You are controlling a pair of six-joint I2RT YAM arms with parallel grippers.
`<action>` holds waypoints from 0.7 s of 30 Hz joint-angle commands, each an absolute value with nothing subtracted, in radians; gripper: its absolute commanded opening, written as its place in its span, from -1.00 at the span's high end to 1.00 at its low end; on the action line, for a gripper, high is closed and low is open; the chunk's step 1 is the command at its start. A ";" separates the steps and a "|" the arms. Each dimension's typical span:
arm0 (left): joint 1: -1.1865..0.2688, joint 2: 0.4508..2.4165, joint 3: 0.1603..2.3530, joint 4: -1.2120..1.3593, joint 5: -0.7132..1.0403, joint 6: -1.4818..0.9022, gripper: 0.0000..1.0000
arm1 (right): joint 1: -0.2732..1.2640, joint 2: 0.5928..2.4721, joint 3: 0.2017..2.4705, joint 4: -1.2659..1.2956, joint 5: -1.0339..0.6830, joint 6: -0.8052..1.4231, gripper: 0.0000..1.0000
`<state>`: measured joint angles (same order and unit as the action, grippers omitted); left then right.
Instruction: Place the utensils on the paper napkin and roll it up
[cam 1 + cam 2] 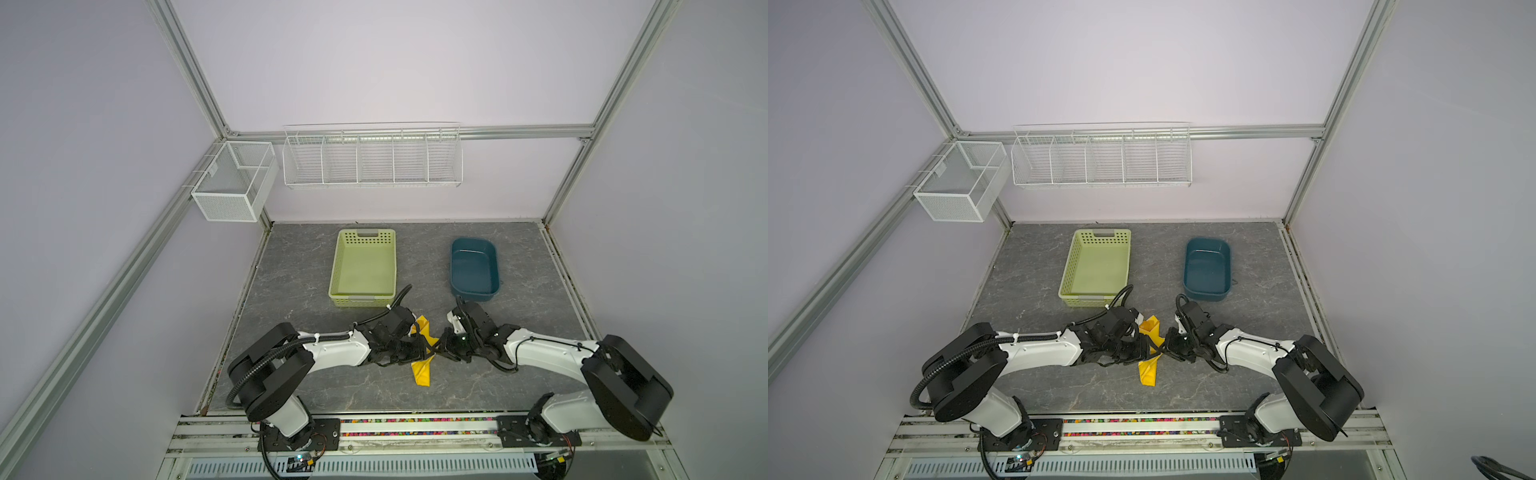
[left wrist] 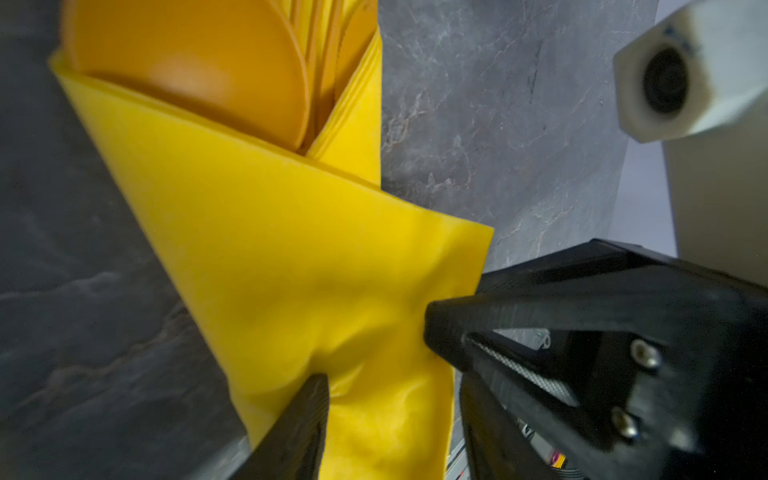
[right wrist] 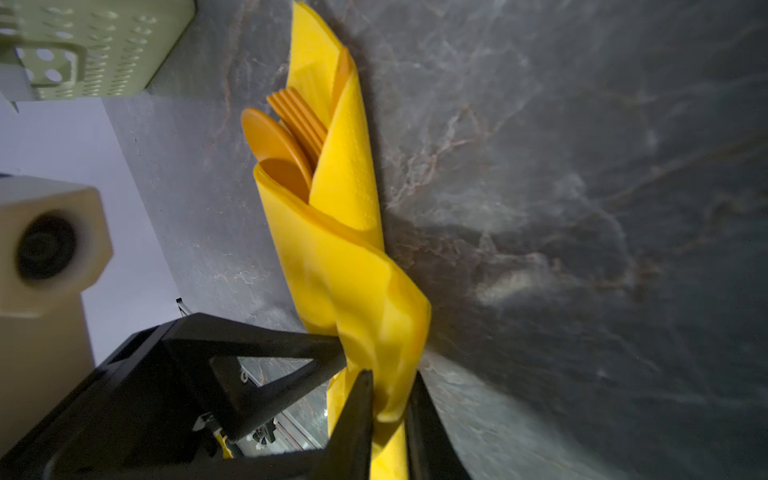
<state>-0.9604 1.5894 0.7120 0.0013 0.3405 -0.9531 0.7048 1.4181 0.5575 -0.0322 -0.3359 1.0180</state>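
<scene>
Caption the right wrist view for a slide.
Right gripper pinches the rolled paper napkin, orange utensils poking out.

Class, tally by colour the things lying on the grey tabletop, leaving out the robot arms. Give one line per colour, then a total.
Yellow: 1, the rolled paper napkin
Orange: 3, all at the roll's open end: spoon, fork, third utensil tip
Green: 1, the basket
Blue: 1, the tub
Total: 6
</scene>
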 commanded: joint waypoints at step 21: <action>-0.963 1.536 0.735 -0.192 0.322 -0.893 0.40 | 0.705 1.418 0.553 -0.048 -0.371 0.981 0.71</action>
<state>-0.9604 1.5105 0.7250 -0.1768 0.3378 -0.8970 0.7048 1.4437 0.5568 -0.0319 -0.3614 0.9928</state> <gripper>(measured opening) 0.306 0.146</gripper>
